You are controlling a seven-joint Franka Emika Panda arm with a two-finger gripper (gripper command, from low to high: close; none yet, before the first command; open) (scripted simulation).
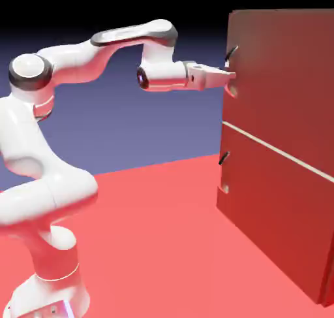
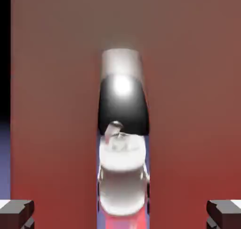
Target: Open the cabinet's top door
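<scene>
The tall red-brown cabinet [image 1: 280, 147] stands on the red worktop [image 1: 163, 245], near its right edge. The white arm's fingers [image 1: 229, 76] reach level to the upper flat red-brown door panel [image 1: 287, 68], at its handle [image 1: 230, 53]. In the hand view the fingertips [image 2: 16, 211] stand spread wide, the glossy handle between them, unpinched.
</scene>
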